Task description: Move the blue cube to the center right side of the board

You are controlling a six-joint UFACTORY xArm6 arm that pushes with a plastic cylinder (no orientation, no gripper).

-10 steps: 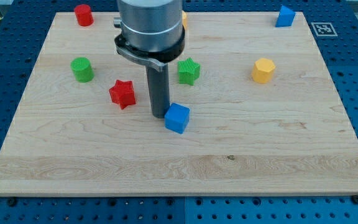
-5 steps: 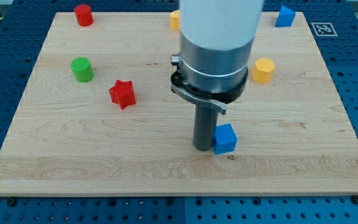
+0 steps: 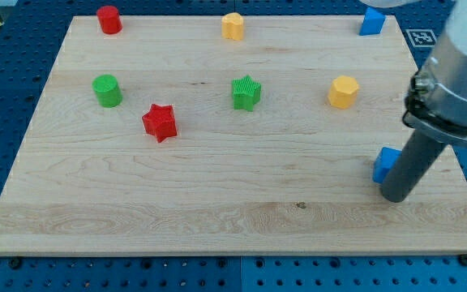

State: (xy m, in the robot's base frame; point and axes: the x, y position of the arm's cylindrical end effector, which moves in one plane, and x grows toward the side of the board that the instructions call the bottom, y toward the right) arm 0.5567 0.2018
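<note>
The blue cube (image 3: 385, 164) lies on the wooden board (image 3: 217, 203) near its right edge, a little below mid-height, partly hidden behind my rod. My tip (image 3: 396, 197) rests on the board just below and to the right of the cube, touching or almost touching it. The arm's grey body fills the view's upper right.
A second blue block (image 3: 371, 21) sits at the top right corner. A yellow hexagonal block (image 3: 343, 92), a green star (image 3: 246, 92), a red star (image 3: 160, 122), a green cylinder (image 3: 107, 90), a red cylinder (image 3: 109, 19) and a yellow block (image 3: 233, 26) lie about the board.
The rod has swept from the board's middle to the right, and the blue cube has slid with it to near the right edge. The rod now stands right of the cube.
</note>
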